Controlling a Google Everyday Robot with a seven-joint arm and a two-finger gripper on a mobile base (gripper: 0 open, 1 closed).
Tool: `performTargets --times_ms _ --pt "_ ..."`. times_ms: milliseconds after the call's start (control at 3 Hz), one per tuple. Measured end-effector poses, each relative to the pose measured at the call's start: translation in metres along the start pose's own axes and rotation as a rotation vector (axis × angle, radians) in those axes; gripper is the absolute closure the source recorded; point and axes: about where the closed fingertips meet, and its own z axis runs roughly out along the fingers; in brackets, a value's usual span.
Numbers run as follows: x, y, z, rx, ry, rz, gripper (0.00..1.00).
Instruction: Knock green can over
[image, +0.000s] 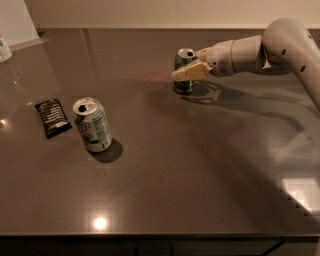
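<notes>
The green can (183, 86) is small and dark green with a silver top. It stands upright at the back of the dark table (200, 165), right of centre. My gripper (188, 71) reaches in from the right on the pale arm (280, 45). It lies across the front of the can at mid-height, touching or nearly touching it, and hides part of the can's side.
A larger silver-white can with green print (92, 125) stands at the left front. A black packet (52, 117) lies flat just left of it. A white object (4, 49) sits at the far left edge. The arm's shadow falls on the table to the right.
</notes>
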Motion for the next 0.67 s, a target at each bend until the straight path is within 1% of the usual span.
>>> performTargets --times_ms 333,667 --pt "-0.008 0.002 -0.009 0.002 -0.031 -0.005 0.59" --pt "-0.02 0.016 -0.03 -0.001 0.016 -0.025 0.83"
